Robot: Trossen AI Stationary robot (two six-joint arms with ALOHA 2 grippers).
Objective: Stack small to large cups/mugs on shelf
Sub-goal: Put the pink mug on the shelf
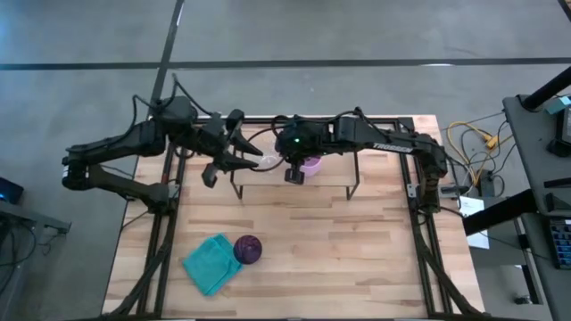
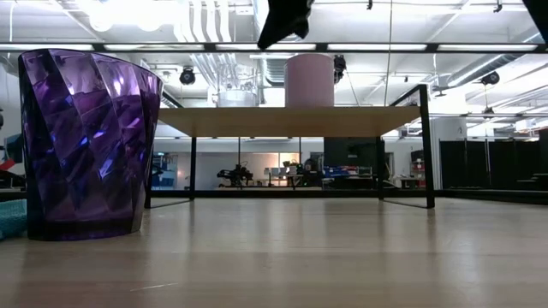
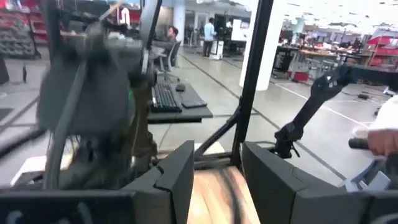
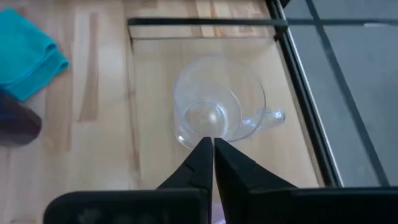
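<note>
The light-wood shelf (image 1: 335, 171) stands on black wire legs at the table's far side. The pink mug (image 2: 309, 80) and the clear glass (image 2: 237, 98) stand upright on its board, the glass to the mug's left. The glass (image 4: 217, 106) shows a small side handle. The purple cup (image 1: 249, 249) stands on the tabletop near the front, large in the low view (image 2: 86, 141). My right gripper (image 4: 213, 149) is shut and empty, hovering above the shelf by the clear glass. My left gripper (image 3: 217, 180) is open over the shelf's left end (image 1: 248, 160), holding nothing.
A teal cloth (image 1: 212, 263) lies on the table beside the purple cup, toward the left near corner. The shelf's wire legs (image 1: 236, 187) stand on the tabletop. Bare wood spreads across the table's middle and right (image 1: 357, 250).
</note>
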